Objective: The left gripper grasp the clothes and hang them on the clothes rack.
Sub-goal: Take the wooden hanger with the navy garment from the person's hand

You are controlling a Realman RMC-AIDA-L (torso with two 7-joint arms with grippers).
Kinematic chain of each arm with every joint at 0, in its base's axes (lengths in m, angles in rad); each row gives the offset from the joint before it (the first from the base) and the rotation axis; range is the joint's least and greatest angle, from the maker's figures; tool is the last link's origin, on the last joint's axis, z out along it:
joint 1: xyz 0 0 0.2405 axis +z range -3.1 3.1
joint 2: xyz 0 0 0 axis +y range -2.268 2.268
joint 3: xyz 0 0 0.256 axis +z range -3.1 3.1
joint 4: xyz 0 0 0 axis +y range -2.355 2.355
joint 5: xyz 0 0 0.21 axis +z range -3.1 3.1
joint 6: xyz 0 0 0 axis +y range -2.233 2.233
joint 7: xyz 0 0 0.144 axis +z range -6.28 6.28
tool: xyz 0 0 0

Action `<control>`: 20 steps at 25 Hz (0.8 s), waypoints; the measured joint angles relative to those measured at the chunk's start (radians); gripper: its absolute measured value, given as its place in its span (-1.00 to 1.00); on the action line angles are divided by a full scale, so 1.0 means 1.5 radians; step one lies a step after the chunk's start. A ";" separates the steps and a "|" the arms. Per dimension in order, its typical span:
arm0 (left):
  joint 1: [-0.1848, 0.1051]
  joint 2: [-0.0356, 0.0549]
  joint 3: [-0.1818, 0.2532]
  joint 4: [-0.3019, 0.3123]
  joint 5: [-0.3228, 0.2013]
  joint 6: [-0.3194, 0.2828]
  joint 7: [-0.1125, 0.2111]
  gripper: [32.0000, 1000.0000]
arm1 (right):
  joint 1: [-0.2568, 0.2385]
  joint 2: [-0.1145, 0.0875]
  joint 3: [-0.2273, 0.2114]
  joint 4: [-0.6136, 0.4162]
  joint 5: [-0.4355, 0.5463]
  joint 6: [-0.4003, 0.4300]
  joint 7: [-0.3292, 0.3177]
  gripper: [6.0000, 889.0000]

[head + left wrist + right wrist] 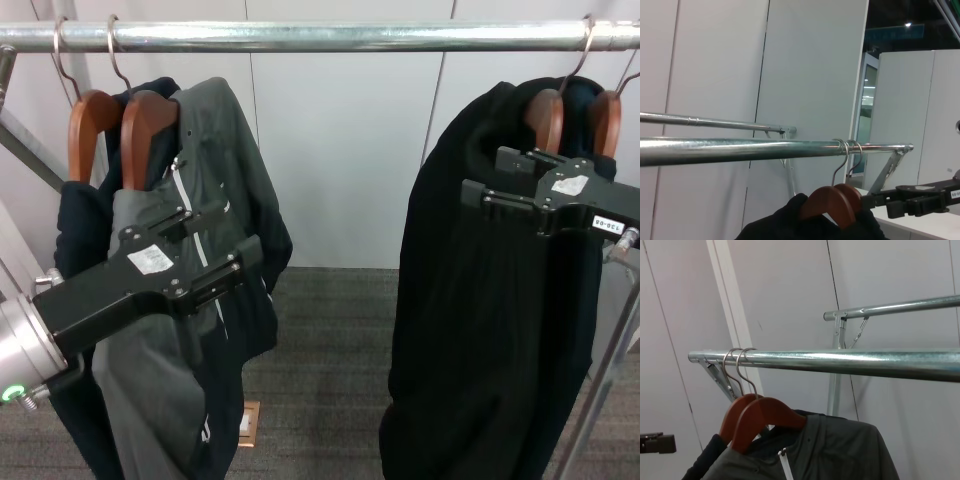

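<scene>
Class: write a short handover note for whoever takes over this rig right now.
Left gripper: open, empty, in front of the grey jacket, below the rack.
Right gripper: open, empty, in front of the black garments.
Clothes: hooked on the rack, on both sides of the jacket.
Done: hanging, it seems.
Left: probably closing the left gripper.

Even indoor light, glare on rail (330,36)
</scene>
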 joint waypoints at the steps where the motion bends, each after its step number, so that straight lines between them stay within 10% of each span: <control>1: 0.000 0.0000 0.000 0.000 0.000 0.000 0.000 0.35 | 0.000 0.000 0.000 0.000 0.000 0.000 0.000 0.84; 20: -0.003 0.0000 0.000 -0.008 -0.005 0.000 0.000 0.27 | 0.000 0.000 -0.002 0.000 0.000 0.002 0.000 0.84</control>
